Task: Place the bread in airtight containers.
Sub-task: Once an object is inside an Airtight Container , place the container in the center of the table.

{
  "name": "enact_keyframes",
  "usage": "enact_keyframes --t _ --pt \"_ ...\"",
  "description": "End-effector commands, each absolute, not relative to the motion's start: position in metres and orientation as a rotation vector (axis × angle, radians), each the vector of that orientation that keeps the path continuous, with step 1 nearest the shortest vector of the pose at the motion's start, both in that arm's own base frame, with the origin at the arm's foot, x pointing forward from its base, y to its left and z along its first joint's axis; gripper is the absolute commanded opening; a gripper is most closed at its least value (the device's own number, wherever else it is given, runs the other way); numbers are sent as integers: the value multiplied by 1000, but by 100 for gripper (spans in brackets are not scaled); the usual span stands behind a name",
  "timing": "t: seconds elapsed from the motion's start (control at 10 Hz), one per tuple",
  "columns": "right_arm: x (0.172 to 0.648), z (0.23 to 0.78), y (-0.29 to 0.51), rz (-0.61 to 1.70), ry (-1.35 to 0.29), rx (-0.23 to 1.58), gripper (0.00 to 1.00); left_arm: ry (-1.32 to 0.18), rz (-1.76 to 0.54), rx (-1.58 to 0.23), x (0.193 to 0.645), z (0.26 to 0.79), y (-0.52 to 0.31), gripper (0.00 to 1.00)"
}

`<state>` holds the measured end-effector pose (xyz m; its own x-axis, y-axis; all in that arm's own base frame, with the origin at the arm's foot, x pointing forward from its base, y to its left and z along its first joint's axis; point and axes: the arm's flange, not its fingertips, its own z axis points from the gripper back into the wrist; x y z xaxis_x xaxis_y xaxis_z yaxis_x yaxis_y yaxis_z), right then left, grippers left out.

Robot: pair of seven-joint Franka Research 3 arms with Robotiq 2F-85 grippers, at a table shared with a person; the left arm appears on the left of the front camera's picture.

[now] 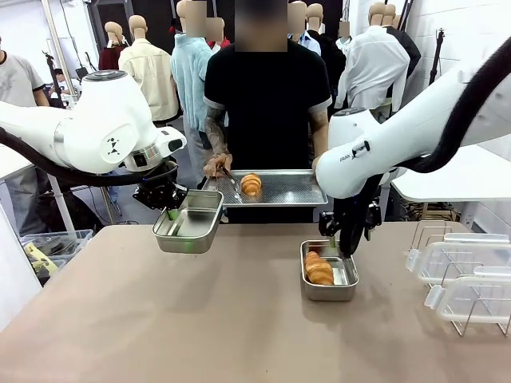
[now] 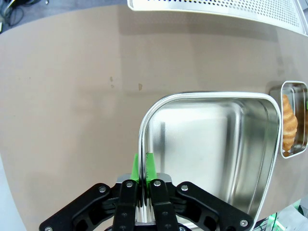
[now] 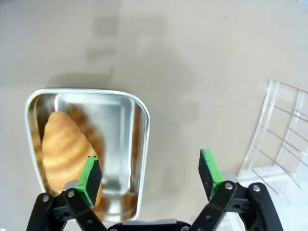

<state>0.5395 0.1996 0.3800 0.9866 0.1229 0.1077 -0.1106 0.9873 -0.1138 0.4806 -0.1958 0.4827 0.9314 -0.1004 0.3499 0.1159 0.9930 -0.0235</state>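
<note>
Croissant (image 3: 65, 144) lies in a steel tin (image 3: 137, 139) just below the right pincer (image 3: 149, 166) (jaws wide apart). Left pincer (image 2: 144, 166) is clamped on the rim of an empty tin (image 2: 207, 139).

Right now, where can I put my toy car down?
The brown table is bare at its near middle and left, bordered by the empty steel tin in the left gripper and the steel tin holding a golden croissant. The right is crowded: clear plastic lids in wire racks, and the open right gripper.
</note>
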Motion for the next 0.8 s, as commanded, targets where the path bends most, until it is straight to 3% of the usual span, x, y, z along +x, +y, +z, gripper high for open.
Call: enact_keyframes --t 0.0,0.7 --pt "515 395 203 113 -143 -177 100 -362 -111 -46 479 486 -196 0" --pt "529 392 201 128 -127 -127 100 -362 -111 -46 479 486 -196 0"
